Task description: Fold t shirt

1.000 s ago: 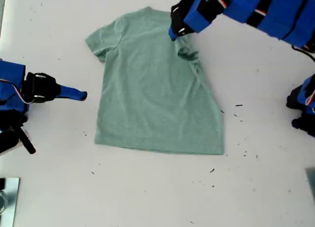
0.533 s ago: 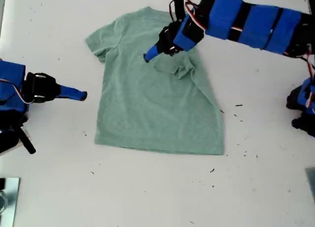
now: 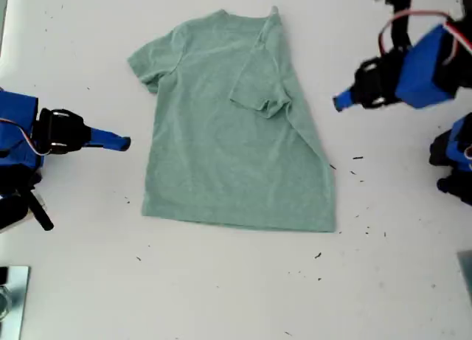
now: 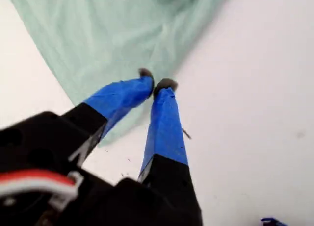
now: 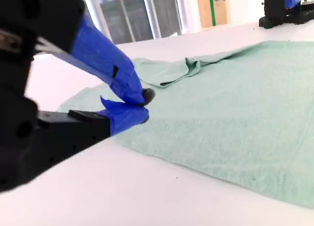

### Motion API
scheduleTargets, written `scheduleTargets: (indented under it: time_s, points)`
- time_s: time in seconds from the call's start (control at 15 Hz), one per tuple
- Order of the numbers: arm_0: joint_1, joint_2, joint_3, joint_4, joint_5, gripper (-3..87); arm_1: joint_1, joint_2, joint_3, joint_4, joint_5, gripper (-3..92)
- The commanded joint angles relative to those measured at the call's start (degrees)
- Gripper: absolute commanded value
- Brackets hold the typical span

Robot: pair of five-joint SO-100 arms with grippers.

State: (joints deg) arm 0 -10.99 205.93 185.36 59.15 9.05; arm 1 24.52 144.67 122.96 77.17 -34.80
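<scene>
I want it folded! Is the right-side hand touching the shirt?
Apart. The exterior view shows bare white table between my first hand and the t shirt.

The small pale sage-green short-sleeved t shirt (image 3: 221,133) is soft matt knit cloth with a faintly fuzzy, heathered face. It lies on a smooth white table top (image 3: 221,296) with a slight sheen, flecked with dark specks. My first gripper (image 4: 158,85) and my second gripper (image 5: 142,104) have matt blue tape-wrapped fingers on black plastic bodies.
</scene>
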Motion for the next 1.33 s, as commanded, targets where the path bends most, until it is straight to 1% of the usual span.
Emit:
scheduleTargets:
  time_s: [0.0,0.07,0.13,0.2,0.27,0.4,0.47,0.53,0.6,0.67,0.73,0.8,0.87,1.0,1.07,1.13,1.2,1.27]
  points:
    - [0.2,0.1,0.8,-0.6,0.0,-0.1,-2.2,24.1,32.1,-7.3,7.7,2.4]
    - [-0.1,0.1,0.8,-0.6,-0.2,-0.1,-3.0,36.2,41.9,-6.1,9.8,2.4]
    - [-0.5,-0.4,0.8,-0.6,-0.6,-0.2,-2.7,50.7,49.0,0.1,10.5,2.4]
    - [-0.4,0.0,0.8,-0.5,-1.9,-0.2,-3.4,56.5,53.3,2.1,11.2,2.4]
    - [0.2,0.2,0.2,-0.9,-4.7,-0.2,-3.6,55.1,53.7,2.1,11.2,2.4]
    - [1.7,-1.4,-4.4,-4.4,-8.8,-0.2,-1.5,55.7,53.9,1.8,9.1,2.4]
    - [0.9,-8.5,-11.3,-3.2,-10.1,-0.2,-1.4,55.7,54.0,1.7,9.1,2.4]
    - [-1.2,-21.2,-22.5,0.7,-9.5,-0.2,-1.6,55.7,54.0,1.7,9.4,2.4]
    - [-5.4,-33.4,-33.6,5.2,-5.2,-0.2,-1.7,55.7,54.0,1.7,9.5,2.4]
    - [-11.5,-44.0,-44.3,11.0,0.8,-0.2,-1.7,55.7,54.0,1.6,9.4,2.4]
    - [-19.0,-53.2,-54.0,16.5,8.2,-0.2,-1.8,55.7,54.1,1.6,9.4,2.4]
    - [-25.6,-60.8,-62.2,20.0,15.0,-0.2,-1.9,55.8,54.1,1.5,9.4,2.4]
    - [-31.6,-67.9,-69.5,22.4,20.7,-0.2,-2.0,55.8,54.1,1.5,9.4,2.4]
    - [-38.8,-81.7,-80.4,24.3,28.7,-0.2,-2.0,56.0,54.1,1.5,9.4,2.2]
    - [-39.6,-87.3,-84.9,25.0,30.6,11.4,-2.1,56.0,54.1,1.5,9.5,2.2]
    - [-38.6,-91.8,-89.6,26.4,31.5,26.3,-2.4,56.0,54.1,1.5,9.7,2.2]
    - [-37.4,-95.4,-93.5,26.8,32.3,31.1,-2.5,56.0,54.1,1.5,9.8,2.2]
    - [-37.2,-99.1,-95.9,27.1,33.1,33.1,-2.5,56.0,54.1,1.5,9.8,2.2]
